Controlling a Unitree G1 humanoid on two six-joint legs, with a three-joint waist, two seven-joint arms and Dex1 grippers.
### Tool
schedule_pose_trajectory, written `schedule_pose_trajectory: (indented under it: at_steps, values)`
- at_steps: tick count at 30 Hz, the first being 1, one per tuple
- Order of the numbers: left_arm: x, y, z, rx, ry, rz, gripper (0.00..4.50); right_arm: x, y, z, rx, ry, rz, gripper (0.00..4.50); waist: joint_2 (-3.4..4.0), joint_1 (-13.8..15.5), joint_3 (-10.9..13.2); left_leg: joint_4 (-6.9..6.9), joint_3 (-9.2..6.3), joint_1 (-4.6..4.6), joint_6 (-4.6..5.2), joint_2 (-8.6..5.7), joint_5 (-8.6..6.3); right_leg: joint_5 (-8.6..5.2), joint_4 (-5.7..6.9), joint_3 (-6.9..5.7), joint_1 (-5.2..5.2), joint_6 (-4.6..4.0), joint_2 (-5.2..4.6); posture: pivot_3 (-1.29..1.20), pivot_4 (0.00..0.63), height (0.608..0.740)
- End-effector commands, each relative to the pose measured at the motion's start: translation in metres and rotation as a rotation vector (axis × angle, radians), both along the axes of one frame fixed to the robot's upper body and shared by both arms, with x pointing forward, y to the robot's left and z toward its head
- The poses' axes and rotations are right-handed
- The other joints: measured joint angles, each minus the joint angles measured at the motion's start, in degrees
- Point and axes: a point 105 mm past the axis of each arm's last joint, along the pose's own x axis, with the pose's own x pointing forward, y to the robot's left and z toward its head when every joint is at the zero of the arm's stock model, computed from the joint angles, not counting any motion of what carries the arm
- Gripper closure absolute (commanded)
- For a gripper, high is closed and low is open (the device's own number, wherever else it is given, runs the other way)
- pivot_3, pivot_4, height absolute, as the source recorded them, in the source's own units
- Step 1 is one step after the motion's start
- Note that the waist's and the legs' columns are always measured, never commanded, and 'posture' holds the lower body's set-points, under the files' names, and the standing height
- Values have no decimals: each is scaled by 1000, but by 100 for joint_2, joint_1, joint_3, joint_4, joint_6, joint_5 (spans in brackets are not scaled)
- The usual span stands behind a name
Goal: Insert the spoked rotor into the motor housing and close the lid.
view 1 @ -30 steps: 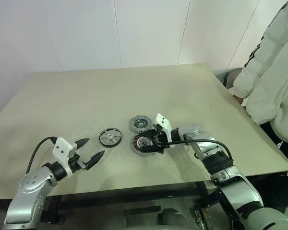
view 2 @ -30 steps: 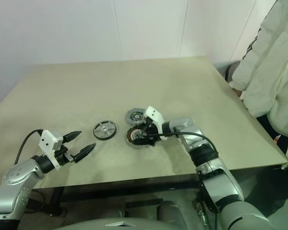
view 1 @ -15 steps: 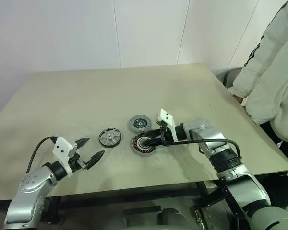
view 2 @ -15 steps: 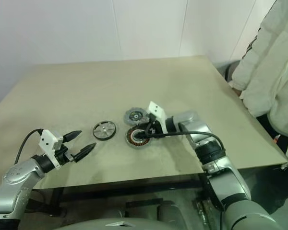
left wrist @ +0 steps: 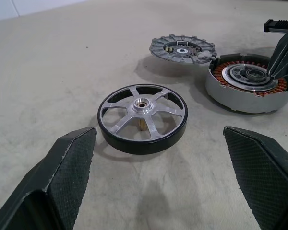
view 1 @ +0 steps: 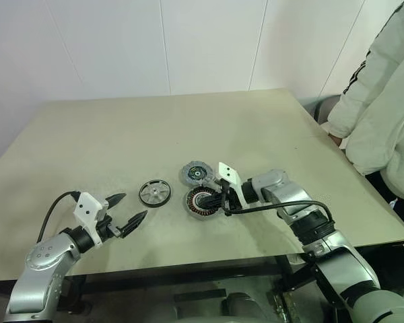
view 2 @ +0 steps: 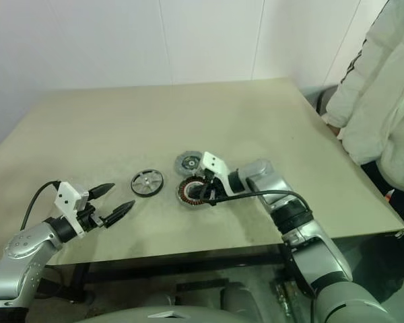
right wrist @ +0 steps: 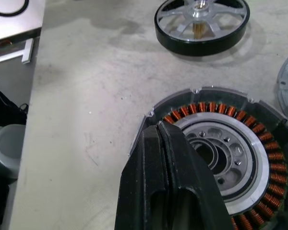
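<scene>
On the bench [view 1: 87,134], my right gripper [view 1: 220,202] has snapped its fingers together, empty, tips over the housing [view 1: 202,202] near the front edge. Housing sits open. Lid [view 1: 196,173] lies just behind, rotor [view 1: 154,192] beside. Left gripper [view 1: 124,217] waits spread apart. Insertion hasn't started; whether the tips touch the housing is hard to tell.

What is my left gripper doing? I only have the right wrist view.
Observer: The left gripper is open and empty, hovering near the table's front left edge.
Operator: Where is the lid?
Observer: The lid lies right beside the housing, on its far side.
Operator: Anyone nearby?
Observer: A person in a white jacket stands at the table's right side.
</scene>
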Motion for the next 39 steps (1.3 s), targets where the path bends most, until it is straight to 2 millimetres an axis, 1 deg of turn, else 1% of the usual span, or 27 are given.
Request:
schedule_pose_trajectory:
  at_steps: [1, 15, 21, 29, 33, 36, 39]
  values:
    - [2, -1, 11, 13, -47, -9, 0, 6, -2, 4, -8, -51, -7, 4452, 0, 0, 0, 0, 0, 0, 0, 0, 0, 0, 0, 0, 0, 0, 0, 0, 0, 740]
    - [2, 0, 9, 12, -46, -8, 0, 18, -3, 5, -12, -92, -34, 4452, 0, -2, 0, 0, 0, 2, 0, 0, 0, 0, 0, 0, 2, 0, 0, 0, 0, 740]
    - [2, -1, 9, 11, -46, -11, 0, 20, 0, 9, -1, -102, -33, 4452, 0, -2, 0, 0, -1, 2, 0, 0, 0, 0, 0, 0, 2, 0, 0, 0, 0, 740]
    - [3, -1, 10, 12, -47, -12, 0, 21, -3, 10, -1, -98, -32, 4452, 0, -2, 0, 0, -1, 2, 0, 0, 0, 0, -1, 0, 2, 0, 0, 0, 0, 740]
    - [3, 0, 10, 13, -46, -13, 0, 20, -5, 19, 24, -88, -24, 4452, 0, -1, 0, 0, -1, 1, 0, 0, 0, 0, -1, 0, 2, 0, 0, 0, 0, 740]
    - [3, 0, 10, 14, -45, -16, 0, 19, -2, 33, 83, -72, -16, 4452, 1, -1, 0, 0, -1, 1, 0, 0, 0, 0, -1, 0, 2, 0, 0, 0, 0, 740]
    - [3, 0, 10, 15, -46, -18, 0, 22, 1, 41, 108, -88, -28, 4452, 0, -2, 0, 0, -2, 1, 0, 0, 0, 0, -1, 0, 1, 0, 0, 0, 0, 740]
